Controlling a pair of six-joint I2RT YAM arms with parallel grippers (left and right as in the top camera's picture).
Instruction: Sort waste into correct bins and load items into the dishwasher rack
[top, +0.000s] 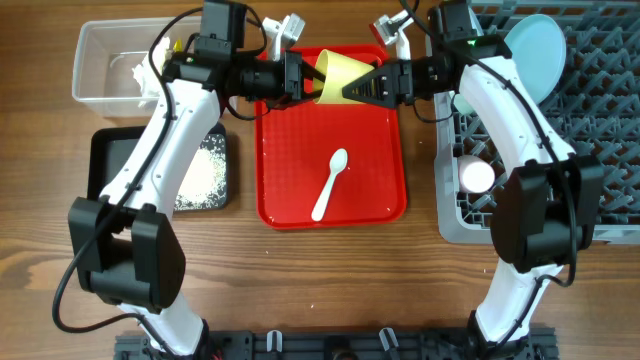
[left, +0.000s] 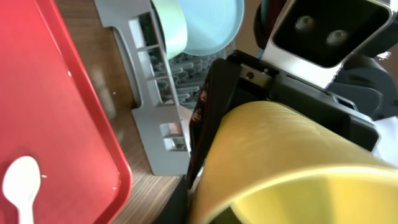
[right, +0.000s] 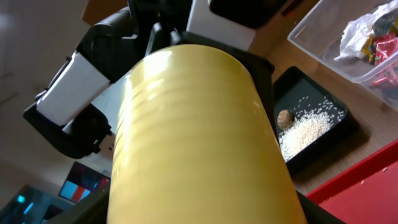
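Observation:
The yellow cup (top: 338, 68) is held on its side above the far edge of the red tray (top: 290, 150), between both grippers. My left gripper (top: 300, 78) grips its rim from the left. My right gripper (top: 352, 85) closes round its body from the right. The cup fills the right wrist view and the lower right of the left wrist view. The white spoon (top: 330, 185) lies on the red tray. The grey rack (top: 600, 120) at the right holds a pale blue plate (top: 535, 50) and a pink cup (top: 476, 176).
The clear tub (top: 100, 60) at far left holds white tissue (right: 360, 31) and wrappers (right: 382, 46). The black tray (top: 110, 160) in front of it holds rice grains (top: 205, 175) and a brown piece (right: 284, 118). The rack's near wall (left: 155, 124) stands close to the red tray.

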